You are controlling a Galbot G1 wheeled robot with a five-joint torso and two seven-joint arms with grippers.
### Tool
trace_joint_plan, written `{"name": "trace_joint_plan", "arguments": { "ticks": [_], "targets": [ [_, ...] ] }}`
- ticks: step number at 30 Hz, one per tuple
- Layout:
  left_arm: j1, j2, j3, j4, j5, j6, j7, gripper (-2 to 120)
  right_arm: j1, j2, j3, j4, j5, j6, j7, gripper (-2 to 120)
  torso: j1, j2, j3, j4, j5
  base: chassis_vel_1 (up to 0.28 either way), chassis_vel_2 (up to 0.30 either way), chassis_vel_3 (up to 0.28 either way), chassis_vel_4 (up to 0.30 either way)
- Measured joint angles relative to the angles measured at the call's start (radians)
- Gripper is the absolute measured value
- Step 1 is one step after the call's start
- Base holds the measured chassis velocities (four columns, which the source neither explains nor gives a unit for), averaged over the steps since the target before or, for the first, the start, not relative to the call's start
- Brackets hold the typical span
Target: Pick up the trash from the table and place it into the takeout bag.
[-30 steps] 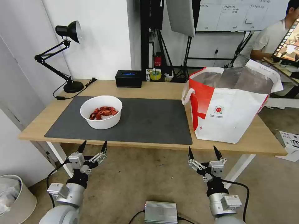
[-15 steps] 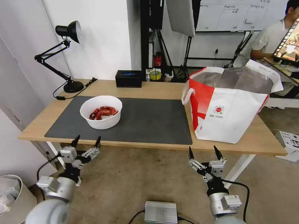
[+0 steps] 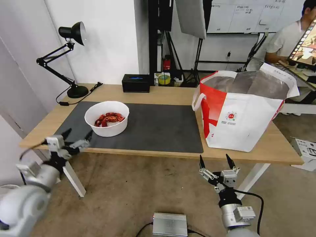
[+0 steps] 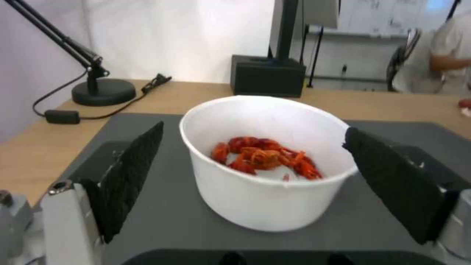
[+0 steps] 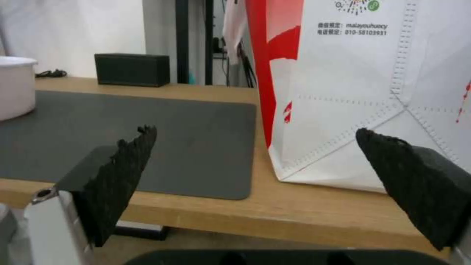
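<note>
Item: white bowl (image 3: 107,118) of red scraps, the one piece of trash we see on the bench (image 3: 158,93). It stands upright on the dark grey mat (image 3: 154,128), toward the mat's left end and well apart from the takeout bag (image 3: 242,108).

Item: takeout bag, white and red, standing open at the bench's right end with its silvery lining showing.

Item: left gripper (image 3: 78,138), at the near edge of the bench just short of the bowl, fingers spread. In the left wrist view the two pads (image 4: 132,176) frame the bowl (image 4: 267,162) on either side, touching nothing.

Item: right gripper (image 3: 215,161), below the bench edge in front of the bag, fingers spread, holding nothing, idle.

Handling note: we judge the step in hand to be the approach to the bowl. We would keep the fingers spread, centre one side wall of the bowl between the pads, and close on the wall below the rim. The wall looks thin, so we would squeeze gently. We would lift it level, since the scraps lie loose.

Other: desk lamp (image 3: 70,59) and black box (image 3: 136,83) at the back, not trash.
</note>
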Motion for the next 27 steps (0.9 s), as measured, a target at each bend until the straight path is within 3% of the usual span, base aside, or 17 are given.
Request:
{"name": "trace_joint_plan", "arguments": {
  "ticks": [2, 6, 15, 17, 18, 20, 21, 22, 23, 24, 25, 27],
  "targets": [
    [-0.066, 0.078, 0.029, 0.032, -0.048, 0.052, -0.013, 100, 0.0, 0.0, 0.0, 0.0, 0.0, 0.0, 0.0, 100, 0.0, 0.0, 0.0, 0.0, 0.0003, 0.0, 0.0, 0.0, 0.0],
    [-0.169, 0.158, 0.113, 0.074, -0.109, 0.109, -0.036, 100, 0.0, 0.0, 0.0, 0.0, 0.0, 0.0, 0.0, 100, 0.0, 0.0, 0.0, -0.0001, 0.0002, 0.0, 0.0, 0.0, 0.0],
    [-0.314, 0.232, 0.228, 0.131, -0.214, 0.174, -0.077, 100, 0.0, 0.0, 0.0, 0.0, 0.0, 0.0, 0.0, 100, 0.0, 0.0, 0.0, 0.0, 0.0002, 0.0, 0.0, 0.0, 0.0],
    [-0.42, 0.266, 0.309, 0.183, -0.249, 0.235, -0.097, 100, 0.0, 0.0, 0.0, 0.0, 0.0, 0.0, 0.0, 100, 0.0, 0.0, 0.0, -0.0001, 0.0, 0.0, 0.0, 0.0, 0.0],
    [-0.42, 0.266, 0.309, 0.183, -0.249, 0.235, -0.097, 100, 0.0, 0.0, 0.0, 0.0, 0.0, 0.0, 0.0, 100, 0.0, 0.0, 0.0, -0.0001, 0.0, 0.0, 0.0, 0.0, 0.0],
    [-0.603, 0.31, 0.431, 0.271, -0.348, 0.395, -0.123, 100, 0.0, 0.0, 0.0, 0.0, 0.0, 0.0, 0.0, 100, 0.0, 0.0, 0.0, 0.0001, 0.0003, 0.0, 0.0, 0.0, 0.0],
    [-0.603, 0.31, 0.431, 0.271, -0.348, 0.395, -0.123, 100, 0.0, 0.0, 0.0, 0.0, 0.0, 0.0, 0.0, 100, 0.0, 0.0, 0.0, 0.0001, 0.0003, 0.0, 0.0, 0.0, 0.0],
    [-0.734, 0.326, 0.529, 0.346, -0.383, 0.471, -0.124, 100, 0.0, 0.0, 0.0, 0.0, 0.0, 0.0, 0.0, 100, 0.0, 0.0, 0.0, 0.0, 0.0004, 0.0, 0.0, 0.0, 0.0],
    [-0.78, 0.328, 0.565, 0.373, -0.401, 0.494, -0.123, 100, 0.0, 0.0, 0.0, 0.0, 0.0, 0.0, 0.0, 100, 0.0, 0.0, 0.0, 0.0, 0.0003, 0.0, 0.0, 0.0, 0.0],
    [-0.907, 0.327, 0.666, 0.447, -0.445, 0.526, -0.123, 100, 0.0, 0.0, 0.0, 0.0, 0.0, 0.0, 0.0, 100, 0.0, 0.0, 0.0, 0.0001, -0.0002, 0.0, 0.0, 0.0, 0.0],
    [-0.907, 0.327, 0.666, 0.447, -0.445, 0.526, -0.123, 100, 0.0, 0.0, 0.0, 0.0, 0.0, 0.0, 0.0, 100, 0.0, 0.0, 0.0, 0.0001, -0.0002, 0.0, 0.0, 0.0, 0.0],
    [-1.049, 0.318, 0.79, 0.521, -0.506, 0.532, -0.123, 100, 0.0, 0.0, 0.0, 0.0, 0.0, 0.0, 0.0, 100, 0.0, 0.0, 0.0, 0.0001, 0.0006, 0.0, 0.0, 0.0, 0.0]
  ]
}}
